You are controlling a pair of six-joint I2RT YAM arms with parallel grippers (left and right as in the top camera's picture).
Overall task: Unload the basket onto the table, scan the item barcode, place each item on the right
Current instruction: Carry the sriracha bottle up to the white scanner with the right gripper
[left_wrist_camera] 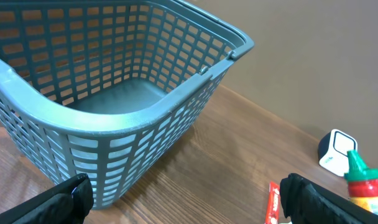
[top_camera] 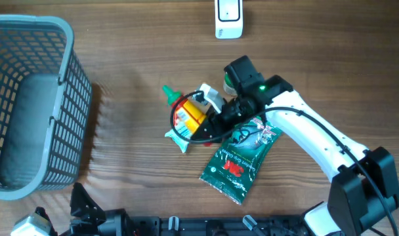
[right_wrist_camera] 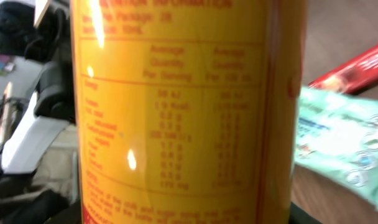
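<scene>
Sauce bottle (top_camera: 188, 113) is mid-frame in your overhead, green cap pointing upper left, with your right claw (top_camera: 206, 117) pinching it and hiding part of its body. A dark green packet (top_camera: 239, 160) lies just lower right of it and a pale packet (top_camera: 176, 137) pokes out underneath. The basket (top_camera: 75, 118) fills the far left, and the white scanner (top_camera: 229, 16) sits at the top edge, well apart. Only the right wrist view shows the yellow label's blurry red nutrition table. On the left wrist view your left claw (left_wrist_camera: 183, 202) is spread wide over the desk (left_wrist_camera: 239, 143).
</scene>
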